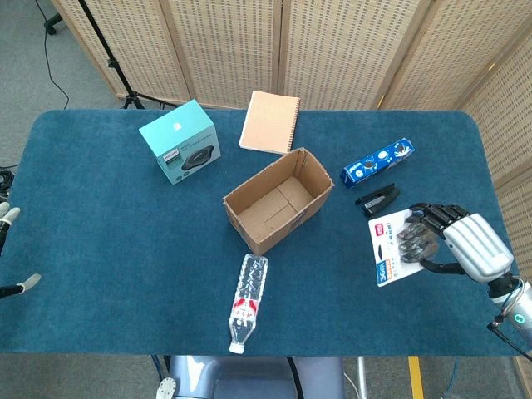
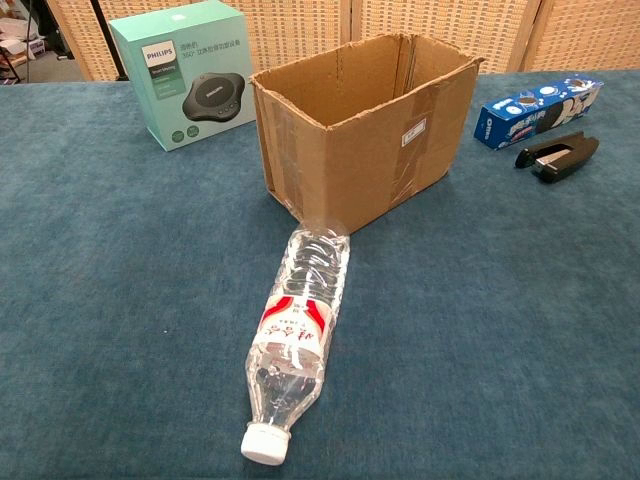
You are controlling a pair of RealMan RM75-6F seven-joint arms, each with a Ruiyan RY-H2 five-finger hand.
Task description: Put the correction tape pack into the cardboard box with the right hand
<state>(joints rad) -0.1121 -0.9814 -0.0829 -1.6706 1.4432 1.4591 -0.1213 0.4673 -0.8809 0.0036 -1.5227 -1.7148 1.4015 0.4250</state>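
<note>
Table, blue cloth, fills both views. Cardboard box sits open-topped at centre; the chest view shows its taped side wall and torn flap edge, the head view its bare floor.

Only the head view shows the right hand, at about 4 o'clock from the box near the table's right edge, and the tan notebook at 12 o'clock. The chest view shows neither hand.

Correction tape pack: a flat white card with red and blue print, gripped by the right hand's dark fingers curled over its right part. It is held up clear of the cloth. It is well apart from the box.

Teal speaker box at 10 o'clock. Clear water bottle lies at 6 o'clock, base just beside the box corner. Blue snack pack and black stapler at 3 o'clock.

Left hand: only pale fingertips at the frame's left edge; state unreadable.
</note>
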